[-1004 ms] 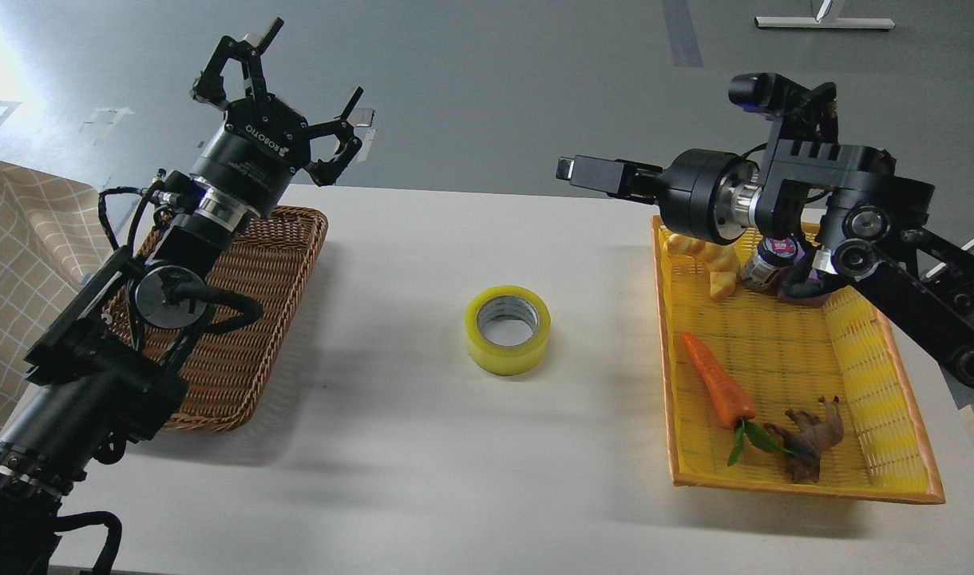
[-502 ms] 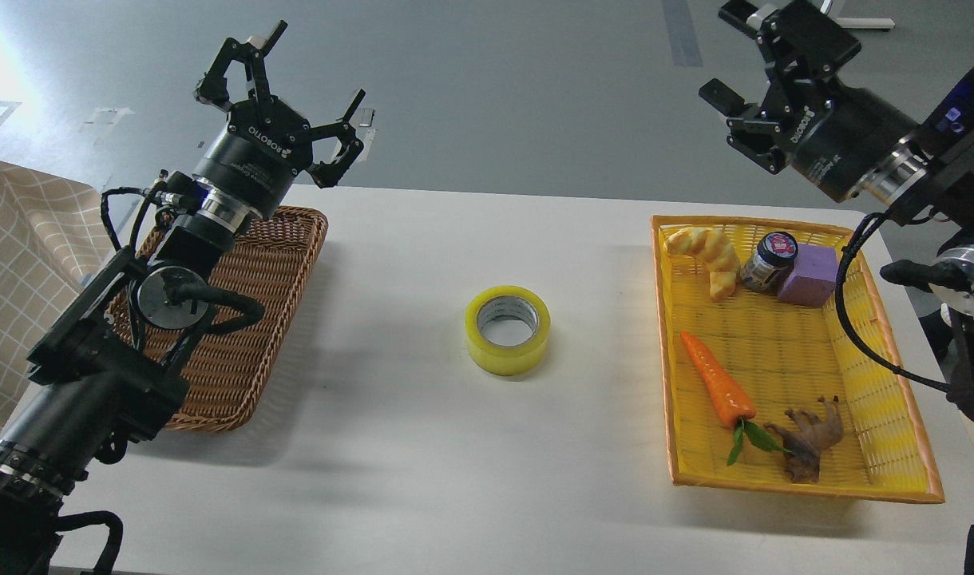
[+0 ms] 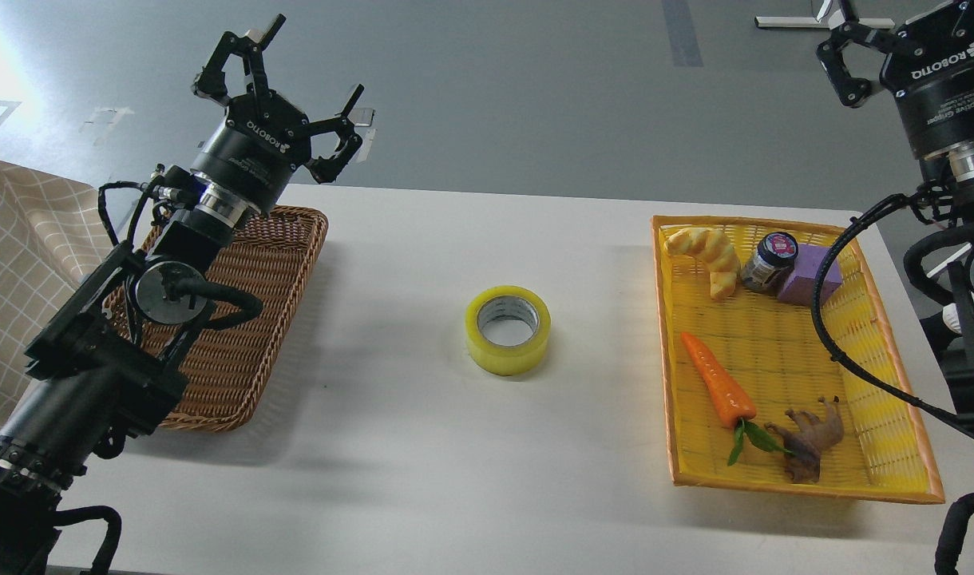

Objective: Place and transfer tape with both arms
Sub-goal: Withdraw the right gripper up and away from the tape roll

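The tape (image 3: 508, 330), a wide yellow roll with a grey-white core, lies flat on the white table (image 3: 423, 447) near its middle, with nothing touching it. My left gripper (image 3: 299, 84) is raised above the far left of the table, behind the wicker basket. Its fingers are spread open and empty. My right gripper (image 3: 862, 40) is high at the top right corner, past the table's far edge. It is open and empty, and its fingers are partly cut off by the frame's top. Both grippers are far from the tape.
An empty brown wicker basket (image 3: 271, 263) sits at the left under my left arm. A yellow tray (image 3: 878, 471) at the right holds a carrot (image 3: 714, 379), a bread piece (image 3: 706, 251), a jar (image 3: 766, 259), a purple block (image 3: 806, 275) and a brown toy (image 3: 810, 435). A checked cloth (image 3: 24, 231) lies at the far left.
My right arm has swung from low over the tray's back up and to the right, out to the top right corner. The left arm has barely shifted. The tape has not moved.
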Robot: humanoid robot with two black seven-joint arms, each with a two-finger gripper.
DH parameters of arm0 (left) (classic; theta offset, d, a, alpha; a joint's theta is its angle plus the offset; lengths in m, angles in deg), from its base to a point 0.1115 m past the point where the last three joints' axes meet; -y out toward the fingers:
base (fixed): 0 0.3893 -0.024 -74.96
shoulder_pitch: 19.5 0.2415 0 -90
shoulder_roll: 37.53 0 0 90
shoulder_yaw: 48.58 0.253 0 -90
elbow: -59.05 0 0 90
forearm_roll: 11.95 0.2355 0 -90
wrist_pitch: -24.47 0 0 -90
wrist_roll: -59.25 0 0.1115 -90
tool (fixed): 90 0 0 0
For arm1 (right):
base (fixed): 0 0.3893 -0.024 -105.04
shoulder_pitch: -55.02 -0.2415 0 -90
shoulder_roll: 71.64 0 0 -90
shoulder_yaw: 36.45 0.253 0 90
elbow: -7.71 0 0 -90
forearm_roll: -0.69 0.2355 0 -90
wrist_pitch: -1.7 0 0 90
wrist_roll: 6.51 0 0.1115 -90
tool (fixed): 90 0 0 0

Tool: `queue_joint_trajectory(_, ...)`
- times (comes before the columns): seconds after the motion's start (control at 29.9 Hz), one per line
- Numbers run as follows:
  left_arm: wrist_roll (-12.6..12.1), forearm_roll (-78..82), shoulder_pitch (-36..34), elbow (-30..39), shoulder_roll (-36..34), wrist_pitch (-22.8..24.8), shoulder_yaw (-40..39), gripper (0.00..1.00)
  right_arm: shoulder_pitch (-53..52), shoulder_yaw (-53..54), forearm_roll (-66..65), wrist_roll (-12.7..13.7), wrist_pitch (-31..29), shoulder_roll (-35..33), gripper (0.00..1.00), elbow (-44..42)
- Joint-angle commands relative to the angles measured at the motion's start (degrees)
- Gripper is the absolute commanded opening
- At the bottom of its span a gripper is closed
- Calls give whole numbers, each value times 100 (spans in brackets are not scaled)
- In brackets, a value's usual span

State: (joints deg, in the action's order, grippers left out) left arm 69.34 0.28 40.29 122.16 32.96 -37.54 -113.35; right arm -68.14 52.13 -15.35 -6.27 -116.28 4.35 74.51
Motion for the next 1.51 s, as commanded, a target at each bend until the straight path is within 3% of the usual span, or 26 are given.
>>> queue_joint_trajectory(0.0,-7,95,-72,-1,0,0,25,98,37,115,267,3,-2,13,100,-9)
queue_joint_trajectory(0.8,10,2573,-556,96,-17,0,52,98,644,274,742,-6,-2,364,100,26)
queue_joint_trajectory(1.04,10,3970,-556,561,9,-330,60,98,776,309,743,-15,-2,364,100,26)
queue_joint_trajectory(1.47,10,5719,-679,1045,-237,-356,341,98,776,362,743,-15,-2,364,100,8)
